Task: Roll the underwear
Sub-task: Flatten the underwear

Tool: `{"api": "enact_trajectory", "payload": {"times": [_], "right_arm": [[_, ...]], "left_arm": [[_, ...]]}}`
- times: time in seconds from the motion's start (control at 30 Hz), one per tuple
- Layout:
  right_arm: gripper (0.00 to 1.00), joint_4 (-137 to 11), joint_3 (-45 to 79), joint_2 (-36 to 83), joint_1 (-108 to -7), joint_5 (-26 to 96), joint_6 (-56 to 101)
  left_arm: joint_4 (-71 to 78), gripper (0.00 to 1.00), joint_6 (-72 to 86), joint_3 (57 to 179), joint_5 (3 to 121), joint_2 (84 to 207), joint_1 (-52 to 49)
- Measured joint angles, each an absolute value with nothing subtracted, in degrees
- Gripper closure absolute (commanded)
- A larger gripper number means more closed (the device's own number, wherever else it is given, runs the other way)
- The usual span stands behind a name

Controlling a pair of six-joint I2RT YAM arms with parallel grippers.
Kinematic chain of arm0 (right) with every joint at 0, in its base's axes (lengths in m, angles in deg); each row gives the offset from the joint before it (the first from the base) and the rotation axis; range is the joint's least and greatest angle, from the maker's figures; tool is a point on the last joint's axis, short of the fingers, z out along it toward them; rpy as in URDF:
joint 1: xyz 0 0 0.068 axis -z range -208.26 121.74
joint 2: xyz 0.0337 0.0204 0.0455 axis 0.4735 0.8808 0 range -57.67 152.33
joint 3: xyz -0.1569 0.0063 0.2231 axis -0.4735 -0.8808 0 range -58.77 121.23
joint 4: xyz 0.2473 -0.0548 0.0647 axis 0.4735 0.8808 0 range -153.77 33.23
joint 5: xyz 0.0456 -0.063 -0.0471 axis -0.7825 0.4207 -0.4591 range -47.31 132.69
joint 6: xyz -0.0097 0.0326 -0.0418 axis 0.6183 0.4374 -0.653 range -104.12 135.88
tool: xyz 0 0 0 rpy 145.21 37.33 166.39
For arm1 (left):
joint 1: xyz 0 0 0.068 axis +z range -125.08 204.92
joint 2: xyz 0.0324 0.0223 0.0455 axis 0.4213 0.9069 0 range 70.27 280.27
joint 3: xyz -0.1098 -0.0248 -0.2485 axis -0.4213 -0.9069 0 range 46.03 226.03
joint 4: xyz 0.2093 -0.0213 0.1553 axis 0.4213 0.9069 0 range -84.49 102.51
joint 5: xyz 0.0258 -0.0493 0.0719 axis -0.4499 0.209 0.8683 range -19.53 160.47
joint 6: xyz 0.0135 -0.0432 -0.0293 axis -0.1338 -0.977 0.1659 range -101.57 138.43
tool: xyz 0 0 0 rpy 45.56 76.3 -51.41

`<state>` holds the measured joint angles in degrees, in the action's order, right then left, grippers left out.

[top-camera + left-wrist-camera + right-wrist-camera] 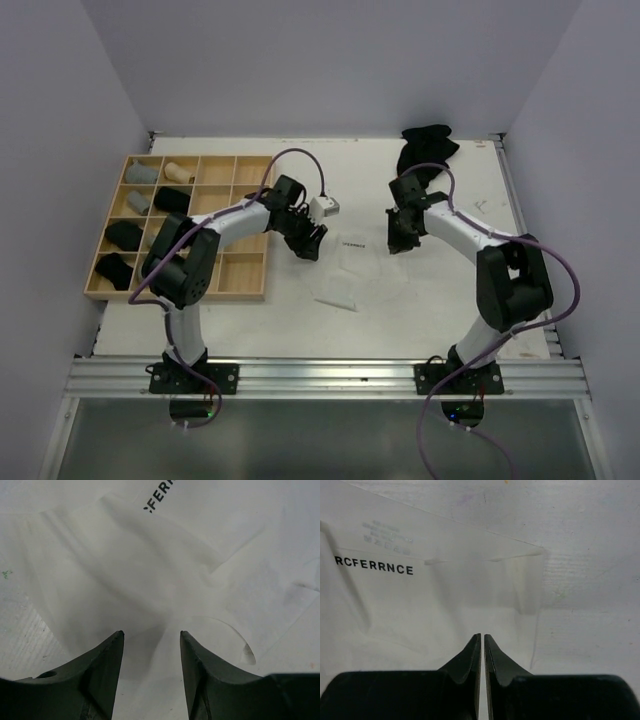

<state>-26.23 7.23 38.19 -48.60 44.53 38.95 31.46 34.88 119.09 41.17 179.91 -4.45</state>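
The left gripper (151, 635) is hovering half-open over the white underwear (150, 580) lying flat on the table (460, 300), likely lining up a roll, while the right gripper (483, 637) is clenching at its edge, seemingly on nothing.

The white underwear (150, 570) is thin, smooth matt cloth, the tray (243, 272) pale bare wood, the table (590, 540) matt white and faintly scuffed
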Motion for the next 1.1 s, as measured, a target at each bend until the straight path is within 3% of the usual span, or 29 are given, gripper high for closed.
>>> {"api": "enact_trajectory", "payload": {"times": [0.8,1.1], "right_arm": [[0.94,-29.9,5.5,44.7,-42.0,49.1,36.6],[0.83,-29.9,6.5,44.1,-41.0,47.2,35.8]], "left_arm": [[29.7,0.52,32.3,117.0,39.6,181.6,-3.2],[29.5,0.52,31.5,117.0,39.3,181.7,-3.2]]}}
